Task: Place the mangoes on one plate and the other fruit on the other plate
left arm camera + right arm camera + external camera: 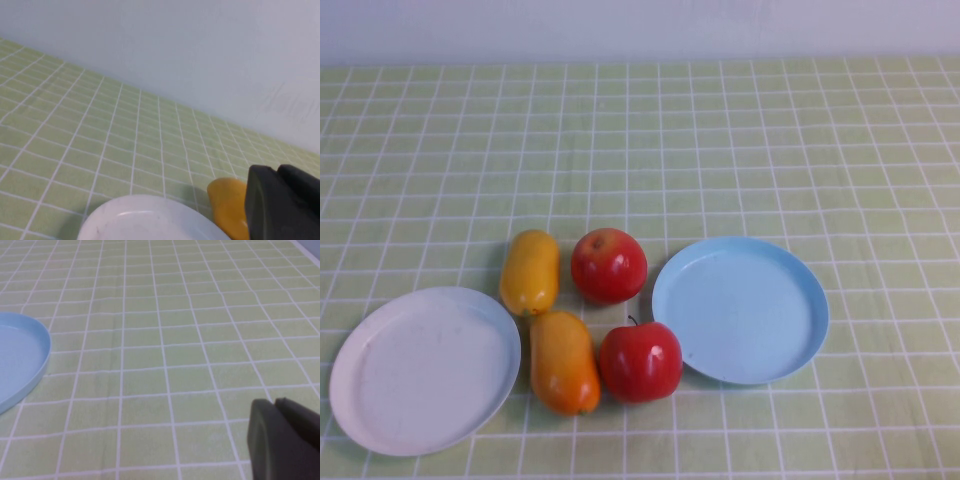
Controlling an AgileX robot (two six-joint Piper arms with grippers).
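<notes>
Two mangoes lie between the plates in the high view, a yellower mango (530, 271) behind and a deeper orange mango (563, 362) in front. A red apple (608, 265) sits to the right of the first, and a second apple (640, 361), with a dark stem, beside the orange one. Both the white plate (420, 372) at the front left and the light blue plate (740, 310) at the right hold nothing. Neither arm shows in the high view. My left gripper (277, 171) is shut, near a mango (226, 206) and the white plate (150, 217). My right gripper (275, 402) is shut over the cloth, right of the blue plate (20, 357).
A green checked cloth (720, 150) covers the table up to a pale wall (640, 25) at the back. The fruit are packed close together in the gap between the two plates.
</notes>
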